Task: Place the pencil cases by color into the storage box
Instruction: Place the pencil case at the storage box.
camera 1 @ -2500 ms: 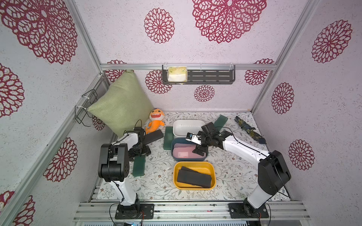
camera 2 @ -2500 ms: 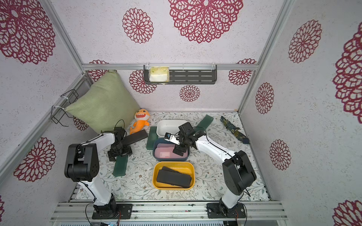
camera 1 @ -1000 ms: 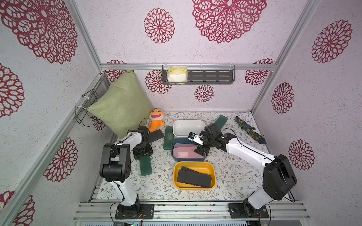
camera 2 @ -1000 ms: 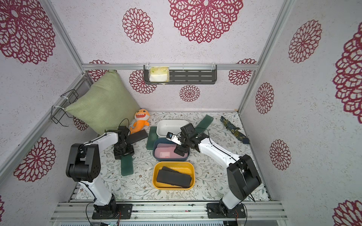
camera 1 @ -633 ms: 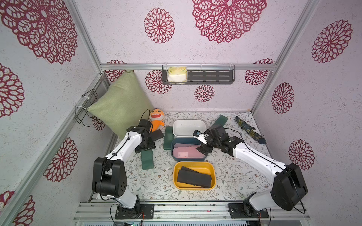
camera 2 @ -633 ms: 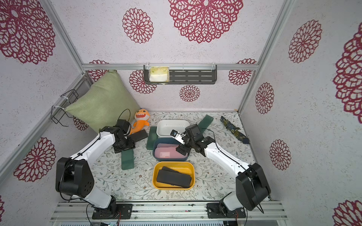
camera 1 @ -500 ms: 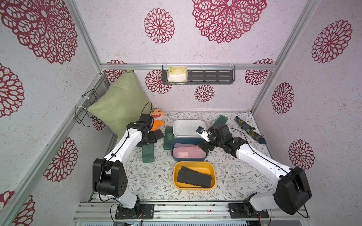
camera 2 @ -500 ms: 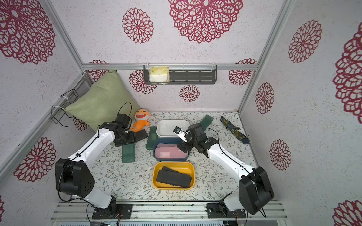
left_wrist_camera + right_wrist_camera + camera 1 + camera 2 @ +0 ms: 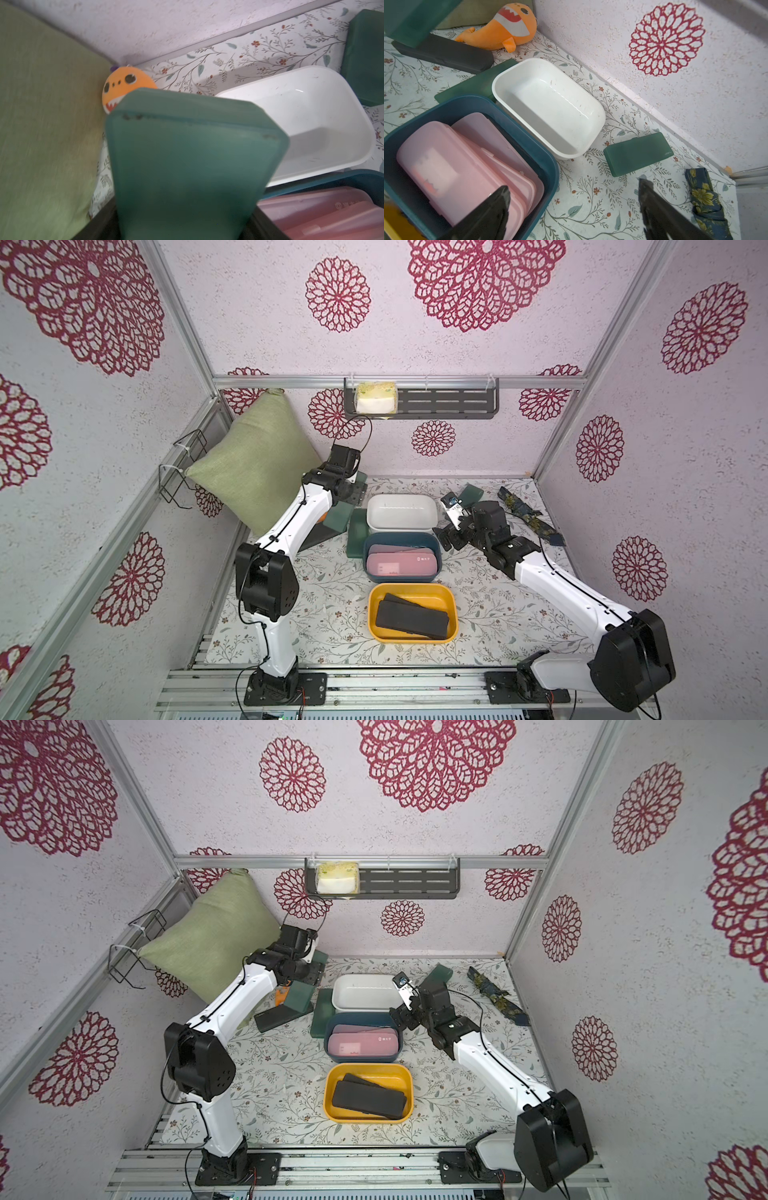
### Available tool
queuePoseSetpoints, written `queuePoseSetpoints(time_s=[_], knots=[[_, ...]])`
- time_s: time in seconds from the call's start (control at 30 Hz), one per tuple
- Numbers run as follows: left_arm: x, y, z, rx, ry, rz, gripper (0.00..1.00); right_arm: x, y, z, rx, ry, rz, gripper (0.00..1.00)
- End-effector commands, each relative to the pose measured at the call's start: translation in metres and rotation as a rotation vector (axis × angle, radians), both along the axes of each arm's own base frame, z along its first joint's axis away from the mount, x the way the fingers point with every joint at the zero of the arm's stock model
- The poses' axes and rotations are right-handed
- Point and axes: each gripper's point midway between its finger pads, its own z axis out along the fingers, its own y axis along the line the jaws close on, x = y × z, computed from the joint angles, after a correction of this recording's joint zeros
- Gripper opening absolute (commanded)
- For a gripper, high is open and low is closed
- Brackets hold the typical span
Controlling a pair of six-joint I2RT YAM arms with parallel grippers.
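Note:
My left gripper (image 9: 352, 494) is shut on a dark green pencil case (image 9: 193, 155), held tilted in the air just left of the white bin (image 9: 432, 510) of the storage box. That bin is empty. The blue bin (image 9: 366, 549) holds pale pink pencil cases (image 9: 401, 565); the yellow bin (image 9: 372, 601) holds black ones (image 9: 411, 617). My right gripper (image 9: 574, 189) stands open and empty beside the blue bin's right rim. On the table lie a green case (image 9: 637, 153) at the back right, another green one (image 9: 356, 536) left of the bins, and a black one (image 9: 276, 1017).
An orange plush (image 9: 506, 27) lies by a green pillow (image 9: 253, 464) in the back left corner. A dark blue floral cloth strip (image 9: 528, 514) lies at the right wall. A grey shelf (image 9: 449, 404) hangs on the back wall.
My left gripper has lifted the green case off the table and carried it back toward the white bin. My right gripper has drawn away from the blue bin, rightward and back.

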Motion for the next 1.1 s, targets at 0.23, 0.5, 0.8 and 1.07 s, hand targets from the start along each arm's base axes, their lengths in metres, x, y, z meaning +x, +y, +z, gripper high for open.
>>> queuePoseSetpoints(time_s=[0.23,0.5,0.8,1.07], knots=[[0.047,-0.079,0.021,0.095,-0.27,-0.38,0.15,0.005,-0.008,0.019,0.089,-0.048,-0.069,0.99],[0.057,-0.121,0.018,0.089,-0.31,-0.522,0.14,0.006,-0.018,0.009,0.088,-0.031,-0.127,0.99],[0.053,-0.152,-0.041,0.139,-0.174,-0.655,0.14,0.003,-0.043,0.013,0.092,-0.048,-0.229,0.99],[0.046,-0.162,-0.083,0.21,-0.081,-0.716,0.14,-0.002,-0.056,0.017,0.105,-0.052,-0.263,0.99]])
